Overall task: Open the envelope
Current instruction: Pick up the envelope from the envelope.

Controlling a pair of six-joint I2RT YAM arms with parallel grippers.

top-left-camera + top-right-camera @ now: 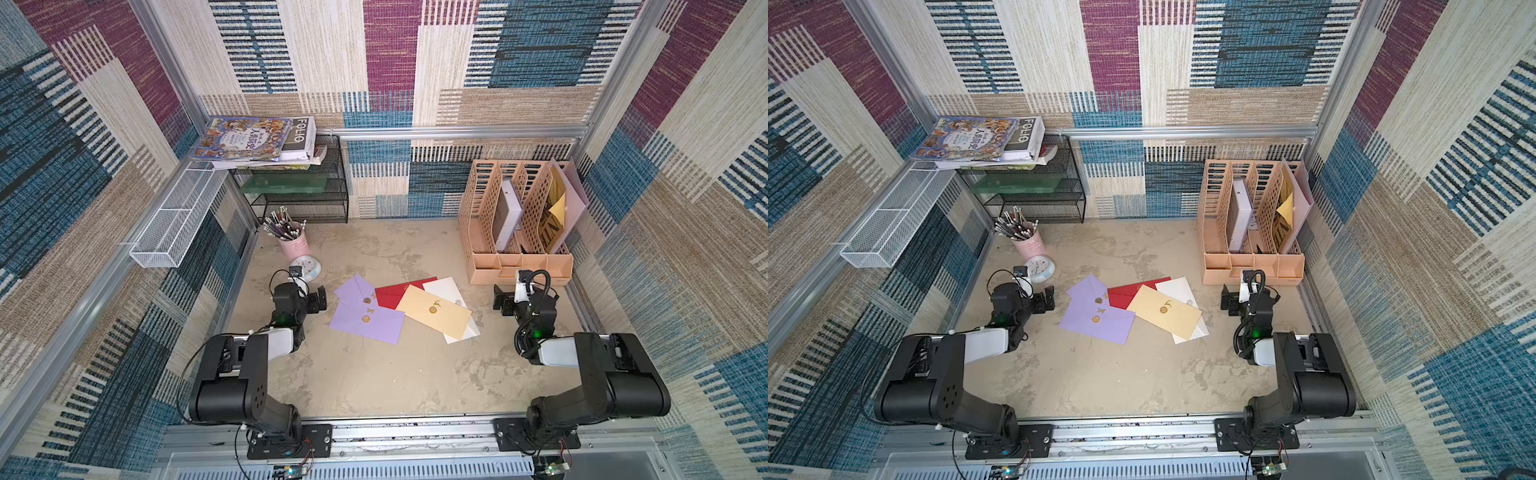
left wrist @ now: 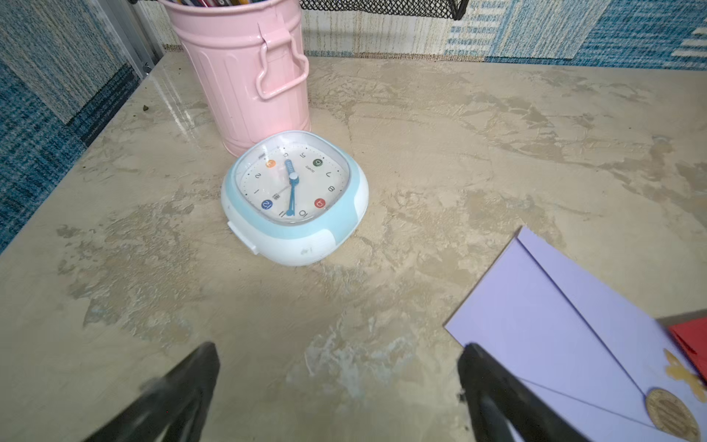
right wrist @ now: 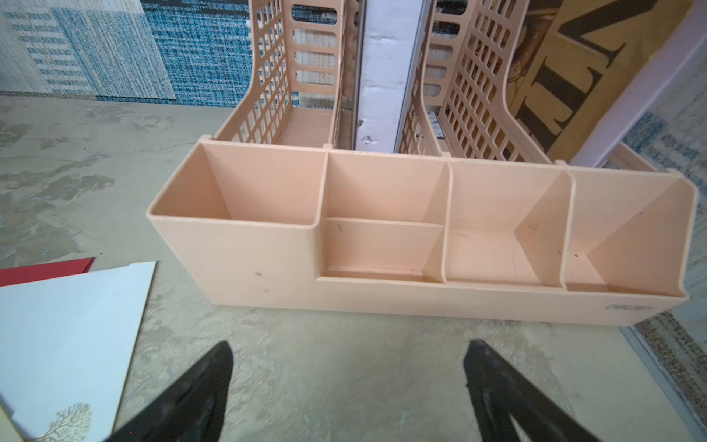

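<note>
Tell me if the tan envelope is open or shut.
Shut. In a top view the tan envelope lies flat, flap folded down, with the round gold seal sitting on the flap's tip.

Bright, even light, soft shadows. Glare streaks the glossy beige mottled tabletop (image 2: 172,99) beside the pink metal bucket (image 2: 237,76). Wrist-view edges blur.

The bucket (image 2: 237,76) looks glossy metal, envelope (image 2: 535,325) matt paper, organiser (image 3: 248,260) smooth plastic.
</note>
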